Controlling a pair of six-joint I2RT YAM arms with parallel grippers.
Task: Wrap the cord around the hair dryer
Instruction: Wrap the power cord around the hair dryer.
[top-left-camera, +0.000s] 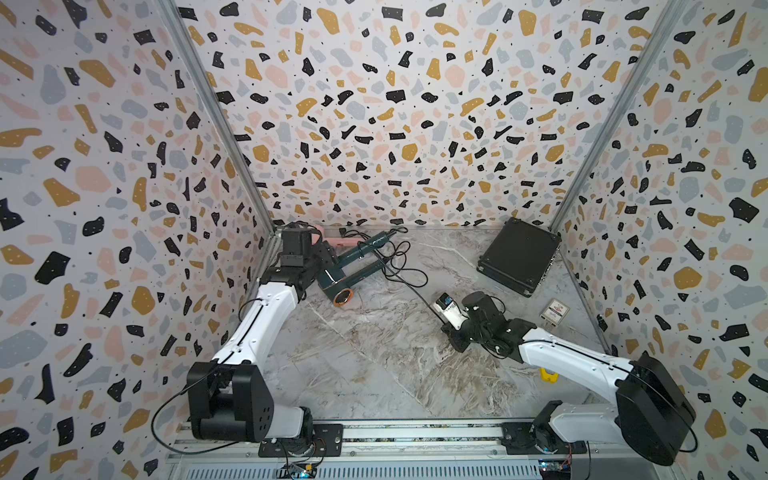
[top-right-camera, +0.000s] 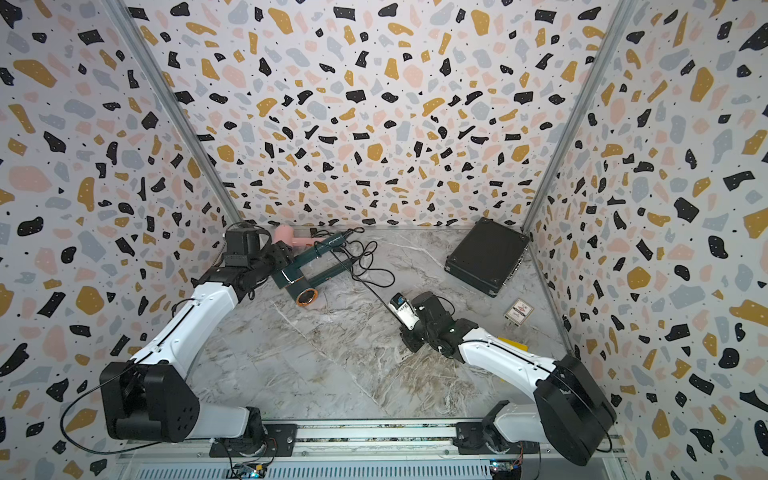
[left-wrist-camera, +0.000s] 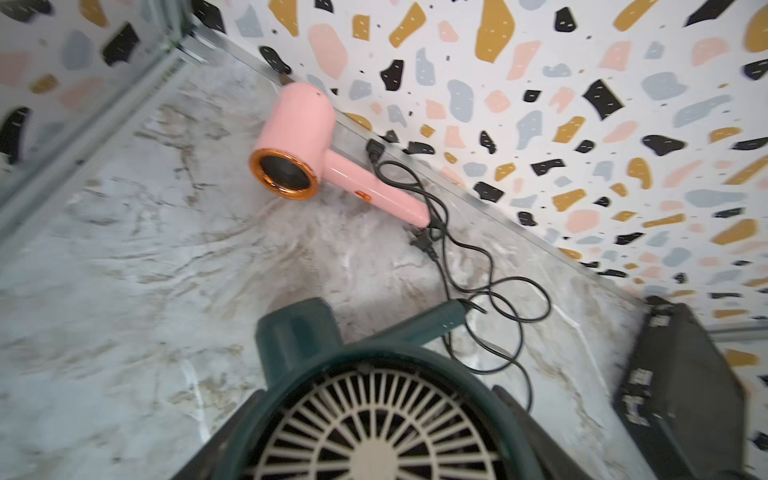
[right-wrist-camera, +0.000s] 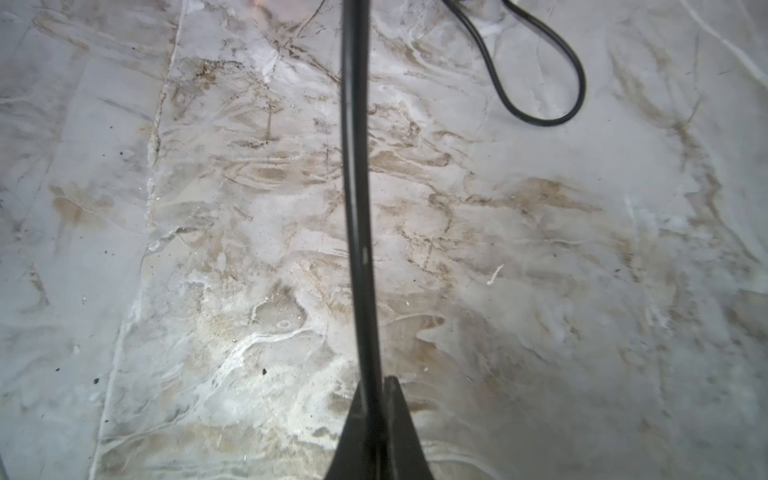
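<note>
A dark green hair dryer (top-left-camera: 332, 286) with a copper nozzle ring lies at the back left, and its pale rear grille (left-wrist-camera: 374, 432) shows at the bottom middle of the left wrist view. My left gripper (top-left-camera: 320, 266) is shut on its barrel, a dark finger (left-wrist-camera: 513, 401) on each side. Its black cord (top-left-camera: 415, 294) lies in loose loops by the handle (top-left-camera: 361, 247), then runs taut across the table. My right gripper (top-left-camera: 447, 328) is shut on it low over the middle of the table. In the right wrist view the cord (right-wrist-camera: 356, 208) rises straight out of the pinched fingertips (right-wrist-camera: 395, 399).
A pink hair dryer (left-wrist-camera: 299, 137) with its own black cord lies against the back wall, just behind the green one. A black case (top-left-camera: 519, 255) sits at the back right, with a small white box (top-left-camera: 555, 311) and a yellow object (top-left-camera: 548, 375) near the right wall.
</note>
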